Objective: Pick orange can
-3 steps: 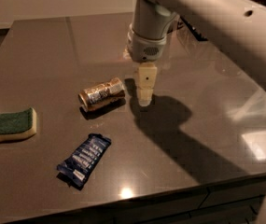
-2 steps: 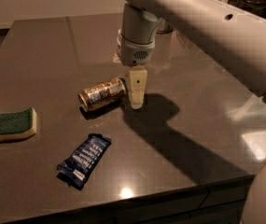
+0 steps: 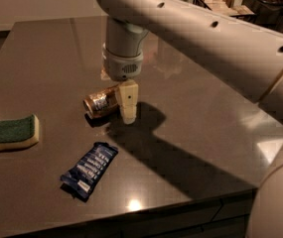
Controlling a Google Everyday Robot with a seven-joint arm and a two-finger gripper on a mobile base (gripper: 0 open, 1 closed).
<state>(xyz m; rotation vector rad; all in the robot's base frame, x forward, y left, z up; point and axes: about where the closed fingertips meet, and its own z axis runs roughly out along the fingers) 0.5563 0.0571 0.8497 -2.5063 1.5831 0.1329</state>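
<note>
Orange can [image 3: 100,102] lay on its side near the middle of the dark table [image 3: 46,58], round metal end facing left and toward the camera. Gripper [image 3: 126,108] hung straight down from the pale arm [image 3: 190,29], low over the can's right end, its cream tip overlapping the can and nearly at the tabletop. Open or closed: could not tell; no hold on the can could be confirmed. Blue wrapper [image 3: 89,170] lay nearer the front edge, apart from the can. Green-topped sponge [image 3: 9,135] sat at the far left.
</note>
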